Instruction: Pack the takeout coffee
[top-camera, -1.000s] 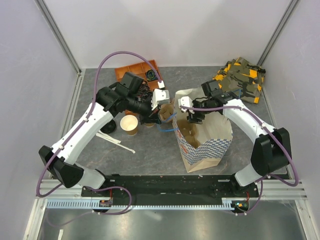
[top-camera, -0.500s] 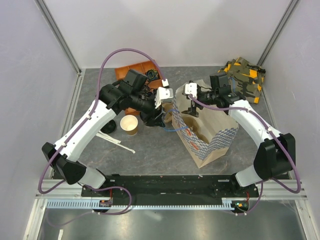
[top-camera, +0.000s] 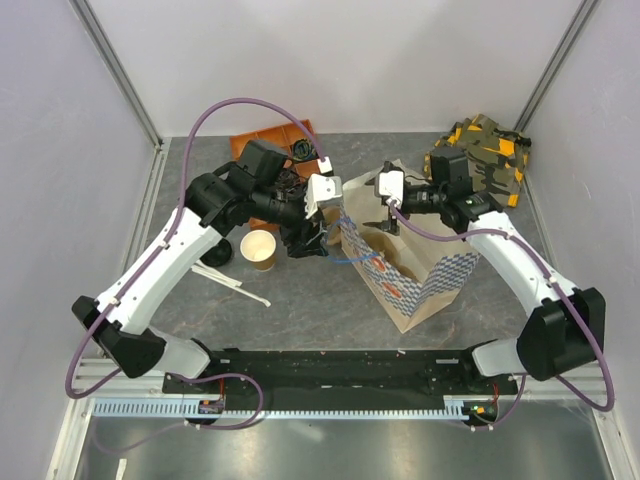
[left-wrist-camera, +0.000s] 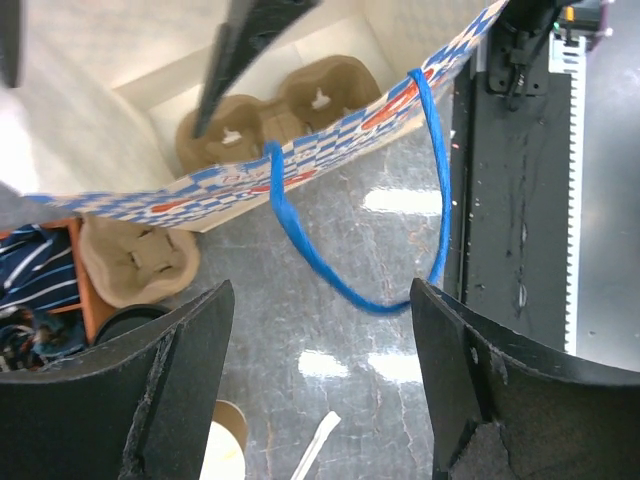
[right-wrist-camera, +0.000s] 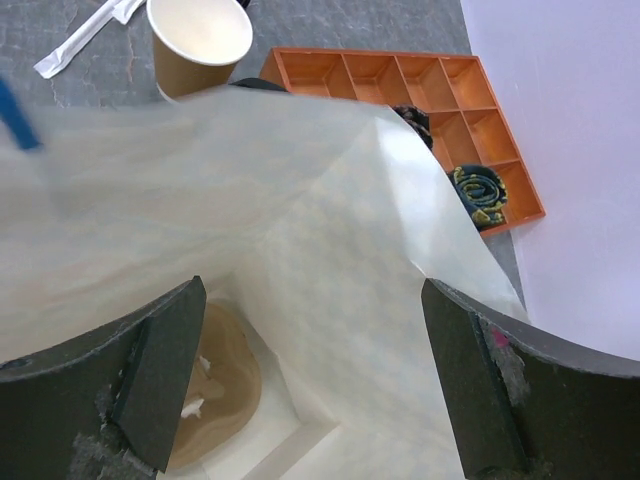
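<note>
Now, in the top view, the paper bag (top-camera: 430, 270) is still on the counter (top-camera: 300, 310). It stands with its mouth open near the middle of the frame. The right end effector (top-camera: 385, 212) has climbed to that mouth, while the left end effector (top-camera: 306, 238) has stayed by the rim. I read this as the bag being opened and presented, with the takeout coffee (left-wrist-camera: 125, 322) not yet packed. From above, the left arm hides it.

Next, the left wrist view supplies what the top one lacks. Its fingers stand well apart with nothing between them, only counter and the bag's blue handle (left-wrist-camera: 372, 305). At the lower left edge, a dark round rim peeps past one finger. I take it for the coffee's lid, though too little shows to be sure. A pulp carrier (left-wrist-camera: 270, 110) lies inside the bag, and a dark finger of the right end effector reaches in at the top.

Finally, the right wrist view looks down the cream interior. Its fingers are spread wide and gripping nothing, and the orange tray (right-wrist-camera: 400, 90) sits at the upper right.
</note>
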